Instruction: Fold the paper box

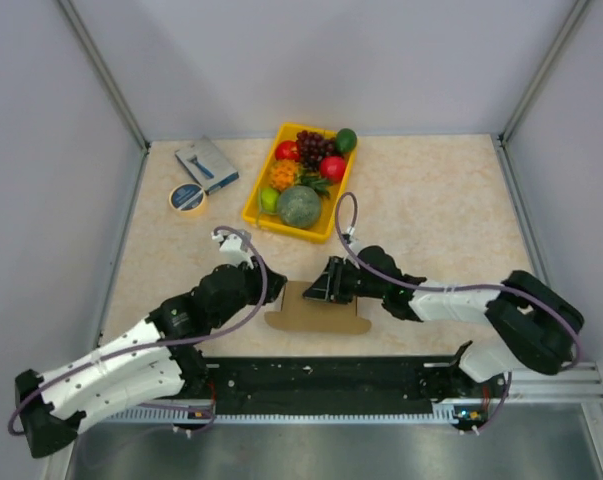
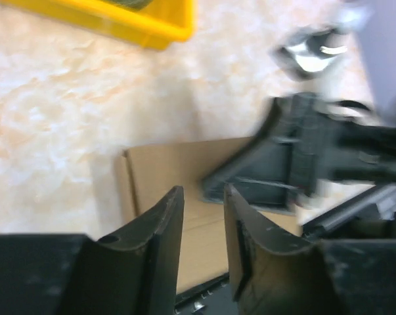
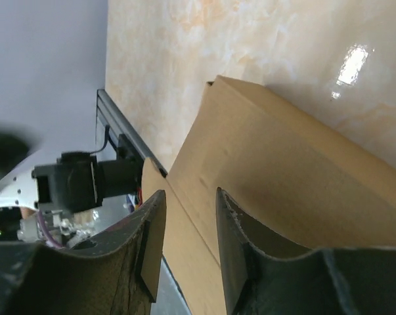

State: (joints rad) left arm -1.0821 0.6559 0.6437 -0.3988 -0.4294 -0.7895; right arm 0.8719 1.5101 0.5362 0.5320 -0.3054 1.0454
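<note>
The paper box (image 1: 316,312) is a partly folded piece of thin, matte brown cardboard with rounded tabs at its near corners and straight crease lines. It lies at the near edge of the table (image 1: 431,210), just in front of the black rail (image 1: 321,385) that carries the 2 arm bases. In the right wrist view 1 panel is lifted along a crease and casts a shadow on the panel below.

The left gripper (image 2: 203,193) is at the box's left end, its 2 curved black fingers spread with a narrow gap and bare cardboard showing through it. The right gripper (image 3: 190,197) is over the box's far edge, low over the cardboard. Its jaws are also parted by a narrow gap, with a crease visible through it. The 2 grippers are near each other, with little room between them.

The tabletop is glossy, beige and marbled. A yellow tray (image 1: 284,229) of hard plastic sits beyond the box, close behind the right gripper, holding a round green melon (image 1: 299,206), dark grapes (image 1: 311,145) and other fruit. A small blue-grey box (image 1: 207,165) and a tape roll (image 1: 188,198) lie at the far left. Pale walls close 3 sides, and the right half of the table has the most open room.
</note>
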